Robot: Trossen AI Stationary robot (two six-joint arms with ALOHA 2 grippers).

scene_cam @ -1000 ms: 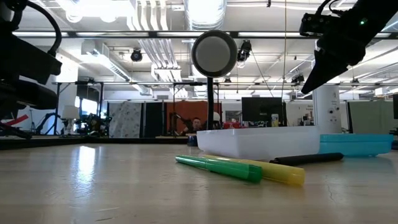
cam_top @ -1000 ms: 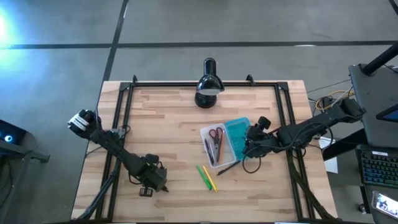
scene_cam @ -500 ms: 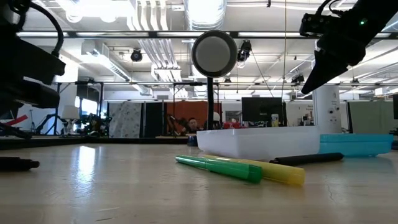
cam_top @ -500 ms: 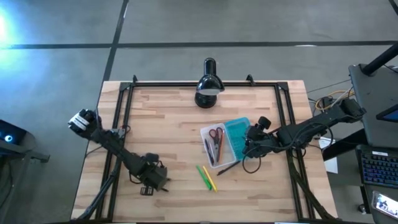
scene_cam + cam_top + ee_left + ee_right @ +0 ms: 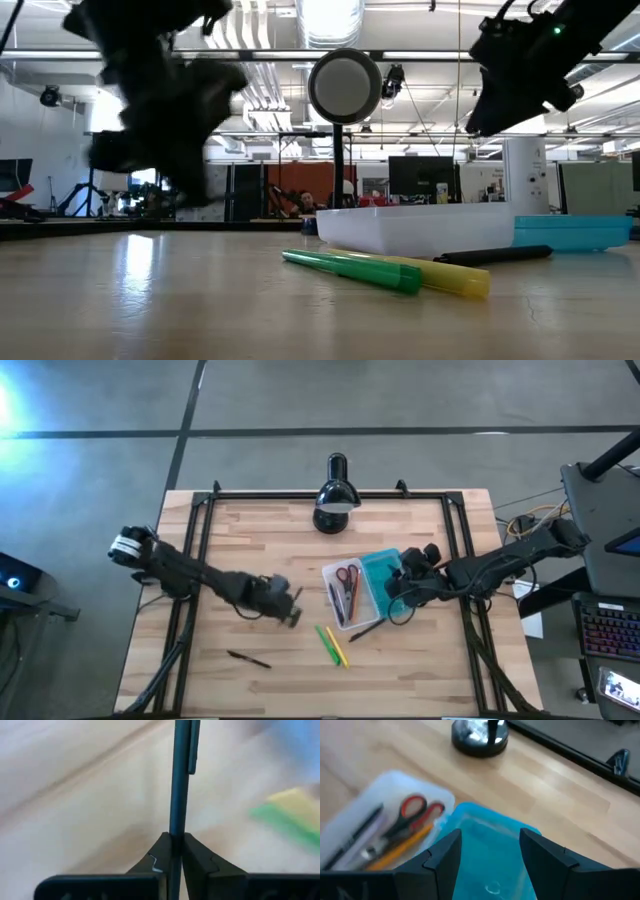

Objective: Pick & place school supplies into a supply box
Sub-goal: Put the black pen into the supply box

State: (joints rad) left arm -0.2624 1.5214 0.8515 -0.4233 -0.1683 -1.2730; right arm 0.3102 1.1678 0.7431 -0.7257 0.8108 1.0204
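Observation:
The supply box's clear tray holds red-handled scissors, an orange pen and a black pen. Its teal lid lies open beside it. My left gripper is above the table left of the tray, shut on a dark pen. My right gripper hangs open and empty over the teal lid. A green marker, a yellow marker and a black pen lie on the table near the tray. Another black pen lies front left. My left gripper pinches the dark pen's shaft between its two fingers. The pen runs along the fingers, and its clip end sticks out ahead of them. The pen is lifted clear of the table.
A black desk lamp stands at the table's far edge, behind the box. A black frame rail runs along the far side, with rails down both sides. There is bare wood at the left and at the front right.
My left gripper has gone up from the front left of the table and swung right and toward the far edge, toward the tray, carrying the dark pen. A black pen now shows on the table where it was. My right gripper has stayed over the lid.

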